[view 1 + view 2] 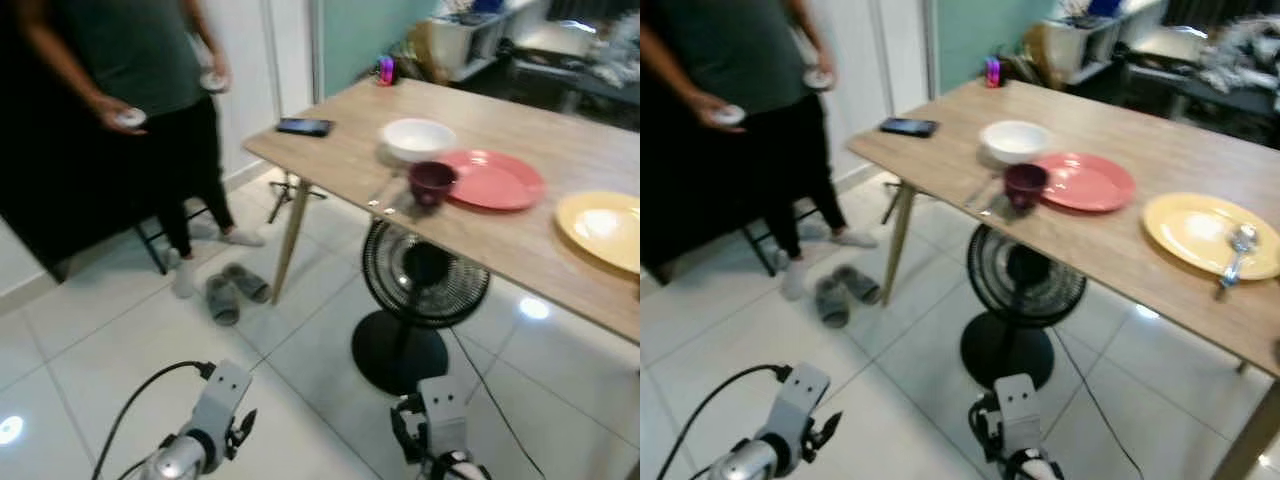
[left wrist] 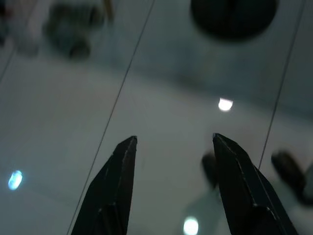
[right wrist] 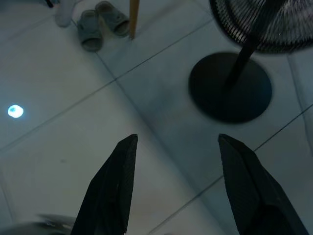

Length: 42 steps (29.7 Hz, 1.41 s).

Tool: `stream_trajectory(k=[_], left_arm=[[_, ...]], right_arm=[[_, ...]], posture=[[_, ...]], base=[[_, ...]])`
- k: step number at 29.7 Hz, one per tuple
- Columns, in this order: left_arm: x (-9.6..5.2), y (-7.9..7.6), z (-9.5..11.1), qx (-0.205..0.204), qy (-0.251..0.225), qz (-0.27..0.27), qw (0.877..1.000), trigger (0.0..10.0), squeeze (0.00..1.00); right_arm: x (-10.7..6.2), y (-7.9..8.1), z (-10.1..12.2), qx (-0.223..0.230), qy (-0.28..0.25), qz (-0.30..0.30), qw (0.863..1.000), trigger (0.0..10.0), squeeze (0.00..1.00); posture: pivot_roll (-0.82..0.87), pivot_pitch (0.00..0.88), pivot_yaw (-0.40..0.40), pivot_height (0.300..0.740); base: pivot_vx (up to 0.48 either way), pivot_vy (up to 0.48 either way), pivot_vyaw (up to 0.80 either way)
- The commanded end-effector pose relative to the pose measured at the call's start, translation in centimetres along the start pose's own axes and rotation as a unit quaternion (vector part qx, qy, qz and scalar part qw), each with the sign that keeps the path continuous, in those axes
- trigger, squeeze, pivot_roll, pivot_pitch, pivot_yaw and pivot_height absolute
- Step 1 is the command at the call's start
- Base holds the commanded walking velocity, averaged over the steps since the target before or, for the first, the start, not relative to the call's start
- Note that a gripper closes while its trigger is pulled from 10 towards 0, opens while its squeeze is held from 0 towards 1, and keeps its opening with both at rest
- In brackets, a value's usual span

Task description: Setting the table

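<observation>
A wooden table (image 1: pixel 510 250) stands ahead to the right. On it are a white bowl (image 1: pixel 418 138), a dark maroon cup (image 1: pixel 432 183), a pink plate (image 1: pixel 492 179) and a yellow plate (image 1: pixel 1200 232) with a spoon (image 1: pixel 1237 248) on it. Small cutlery (image 1: pixel 990 200) lies by the cup near the table's edge. Both arms hang low over the floor tiles. My left gripper (image 2: pixel 173 142) is open and holds nothing. My right gripper (image 3: pixel 177 142) is open too, pointing at the floor near the fan's base.
A black standing fan (image 1: pixel 424 270) stands under the table's near edge, its base (image 3: pixel 230 88) on the tiles. A person (image 1: pixel 130 110) stands at the left holding two controllers. Grey slippers (image 1: pixel 235 290) lie by the table leg (image 1: pixel 290 240). A phone (image 1: pixel 304 126) lies on the table's corner.
</observation>
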<state>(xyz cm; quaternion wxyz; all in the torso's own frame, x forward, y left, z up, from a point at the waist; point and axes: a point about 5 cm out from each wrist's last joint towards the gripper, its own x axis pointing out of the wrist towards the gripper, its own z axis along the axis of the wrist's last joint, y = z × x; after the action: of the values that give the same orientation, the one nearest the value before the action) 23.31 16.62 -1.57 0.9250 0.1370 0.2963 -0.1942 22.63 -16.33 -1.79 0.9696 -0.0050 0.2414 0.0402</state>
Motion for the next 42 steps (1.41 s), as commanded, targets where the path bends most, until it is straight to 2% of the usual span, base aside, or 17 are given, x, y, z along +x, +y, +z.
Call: stream_trajectory(k=[1, 5, 8, 10, 13, 14, 16, 19, 22, 23, 25, 26, 28, 33, 42], left_arm=[[0.0, -1.2, -1.0, 0.007, 0.015, -0.030, 0.999, 10.0, 0.00], [0.0, -1.3, -1.0, 0.009, 0.013, -0.032, 0.999, 10.0, 0.00], [0.1, -0.9, -1.2, 0.007, 0.020, -0.031, 0.999, 10.0, 0.00], [0.2, -0.6, -1.3, 0.010, 0.025, -0.035, 0.999, 10.0, 0.00], [0.4, -0.2, -1.2, 0.010, 0.022, -0.036, 0.999, 10.0, 0.00], [0.4, -0.2, -1.2, 0.010, 0.022, -0.036, 0.999, 10.0, 0.00], [0.7, -0.3, -1.0, -0.014, 0.013, -0.023, 1.000, 10.0, 0.00], [0.8, -0.5, -1.0, -0.024, 0.009, -0.018, 0.999, 10.0, 0.00], [1.1, -0.9, -1.2, -0.074, 0.005, 0.008, 0.997, 10.0, 0.00], [1.1, -0.9, -1.2, -0.074, 0.005, 0.008, 0.997, 10.0, 0.00], [1.2, -1.1, -1.5, -0.107, 0.003, 0.028, 0.994, 10.0, 0.00], [1.2, -1.1, -1.5, -0.107, 0.003, 0.028, 0.994, 10.0, 0.00], [1.3, -1.5, -2.1, -0.145, 0.007, 0.050, 0.988, 10.0, 0.00], [1.3, -1.5, -2.3, -0.141, 0.012, 0.061, 0.988, 10.0, 0.00], [1.3, -1.2, -2.8, -0.132, 0.016, 0.062, 0.989, 10.0, 0.00]], right_arm=[[-0.4, -0.7, -1.8, 0.029, 0.041, -0.023, 0.998, 10.0, 0.00], [-0.5, -1.1, -2.3, 0.040, 0.052, -0.028, 0.997, 10.0, 0.00], [-0.4, -0.6, -3.1, 0.062, 0.068, -0.012, 0.996, 10.0, 0.00], [-0.1, 0.0, -3.3, 0.058, 0.075, -0.003, 0.995, 10.0, 0.00], [0.2, 0.9, -3.1, 0.017, 0.075, 0.018, 0.997, 10.0, 0.00], [0.2, 0.9, -3.1, 0.017, 0.075, 0.018, 0.997, 10.0, 0.00], [0.3, 0.9, -3.5, -0.012, 0.089, 0.027, 0.996, 10.0, 0.00], [0.2, 0.6, -3.6, -0.023, 0.098, 0.025, 0.995, 10.0, 0.00], [0.3, 0.0, -3.5, -0.060, 0.102, 0.038, 0.992, 10.0, 0.00], [0.3, 0.0, -3.5, -0.060, 0.102, 0.038, 0.992, 10.0, 0.00], [0.2, -0.7, -3.5, -0.069, 0.104, 0.043, 0.991, 10.0, 0.00], [0.2, -0.7, -3.5, -0.069, 0.104, 0.043, 0.991, 10.0, 0.00], [0.2, -1.7, -3.7, -0.067, 0.111, 0.034, 0.991, 10.0, 0.00], [0.3, -2.3, -4.1, -0.089, 0.131, 0.023, 0.987, 10.0, 0.00], [0.6, -1.5, -4.1, -0.097, 0.131, 0.040, 0.986, 10.0, 0.00]], posture=[[-0.06, 0.000, 0.105, 0.740], [-0.06, 0.000, 0.118, 0.740], [-0.05, 0.000, 0.159, 0.740], [-0.06, 0.000, 0.176, 0.740], [-0.07, 0.000, 0.176, 0.740], [-0.07, 0.000, 0.176, 0.740], [-0.09, 0.000, 0.140, 0.740], [-0.09, 0.000, 0.133, 0.740], [-0.09, 0.000, 0.043, 0.740], [-0.09, 0.000, 0.043, 0.740], [-0.09, 0.000, 0.023, 0.740], [-0.09, 0.000, 0.023, 0.740], [-0.09, 0.000, -0.010, 0.740], [-0.08, 0.000, -0.023, 0.740], [-0.06, 0.000, -0.014, 0.740]], base=[[0.000, 0.000, 0.73], [0.000, 0.000, 0.72], [0.000, 0.000, 0.73], [0.000, 0.000, 0.72], [0.000, 0.000, 0.72], [0.000, 0.000, 0.72], [0.000, 0.000, 0.73], [0.000, 0.000, 0.73], [0.000, 0.000, 0.73], [0.000, 0.000, 0.73], [0.000, 0.000, 0.73], [0.000, 0.000, 0.73], [0.000, 0.000, 0.73], [0.000, 0.000, 0.72], [0.000, 0.000, 0.72]])
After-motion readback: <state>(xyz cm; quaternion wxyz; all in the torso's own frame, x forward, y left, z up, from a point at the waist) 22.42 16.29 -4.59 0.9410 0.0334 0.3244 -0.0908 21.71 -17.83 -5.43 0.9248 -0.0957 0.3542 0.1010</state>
